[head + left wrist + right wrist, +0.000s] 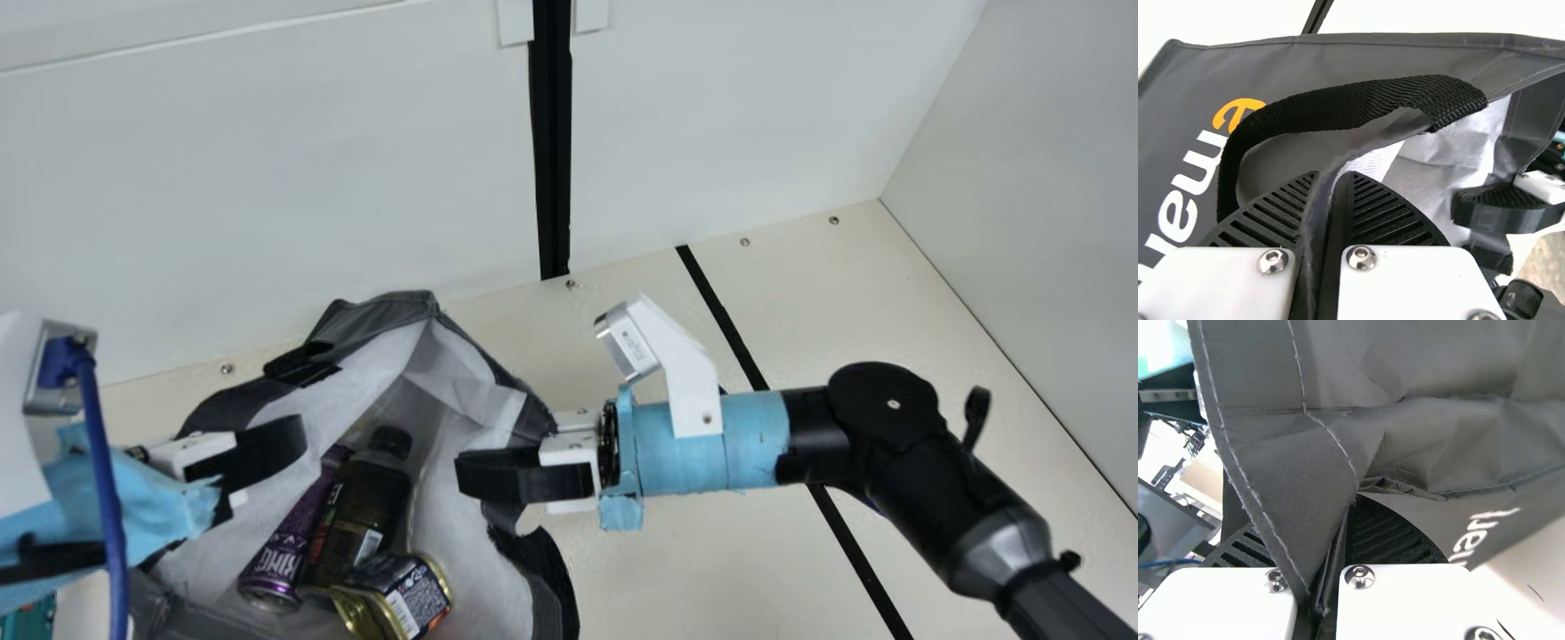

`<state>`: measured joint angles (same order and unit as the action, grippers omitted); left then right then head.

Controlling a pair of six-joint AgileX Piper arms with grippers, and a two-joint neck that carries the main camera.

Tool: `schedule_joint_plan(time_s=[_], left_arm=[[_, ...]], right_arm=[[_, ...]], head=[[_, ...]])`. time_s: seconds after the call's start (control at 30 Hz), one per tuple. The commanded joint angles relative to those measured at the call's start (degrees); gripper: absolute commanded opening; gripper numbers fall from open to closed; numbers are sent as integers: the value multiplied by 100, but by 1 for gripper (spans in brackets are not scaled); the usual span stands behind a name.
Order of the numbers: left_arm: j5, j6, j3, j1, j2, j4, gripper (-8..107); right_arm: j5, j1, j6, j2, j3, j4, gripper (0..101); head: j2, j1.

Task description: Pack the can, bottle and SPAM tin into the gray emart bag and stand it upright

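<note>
Where the rim of the gray emart bag (373,311) runs between its ribbed fingers, the left gripper (289,440) is closed down to the thickness of the cloth, one finger inside the bag and the other outside; the left wrist view shows the fold caught between the pads. The right gripper (464,474) is just as narrow, pinching the opposite side of the rim, and in the right wrist view the stitched cloth bunches down into the gap between its fingers.

Close by the left fingers, a black webbing handle (1351,103) arches in a loop across the bag's printed outer face. Between the two grippers the mouth gapes, showing the pale lining (458,533). Inside, the purple can (289,547) lies at a slant alongside the dark bottle (364,498), whose black cap points toward the far side of the bag. The SPAM tin (413,591) rests tilted at the bottle's lower end.

Farther out come the cream table (640,569), a black strip (858,556) running across it, and white panels (267,178) behind.
</note>
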<state>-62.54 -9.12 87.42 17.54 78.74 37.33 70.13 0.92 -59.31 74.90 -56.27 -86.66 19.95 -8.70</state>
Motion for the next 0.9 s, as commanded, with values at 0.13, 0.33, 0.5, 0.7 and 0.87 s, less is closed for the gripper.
schedule_joint_plan(time_s=[0.13,0.33,0.5,0.7,0.87], left_arm=[[-382,167,485,133,-15,-236,-8],[-736,261,919,248,-13,-391,-8],[-736,322,1010,510,-74,-558,-8],[-736,375,1044,854,-201,-747,-8],[-736,460,1023,1170,-329,-933,-8]], right_arm=[[-23,-61,427,-484,-51,-185,0],[-23,-180,819,-893,-146,-294,0],[-23,-312,1116,-1203,-260,-372,0],[-23,-524,1491,-1553,-423,-451,0],[-23,-701,1827,-1857,-541,-447,0]], head=[[5,-130],[5,-130],[5,-130],[5,-130],[5,-130]])
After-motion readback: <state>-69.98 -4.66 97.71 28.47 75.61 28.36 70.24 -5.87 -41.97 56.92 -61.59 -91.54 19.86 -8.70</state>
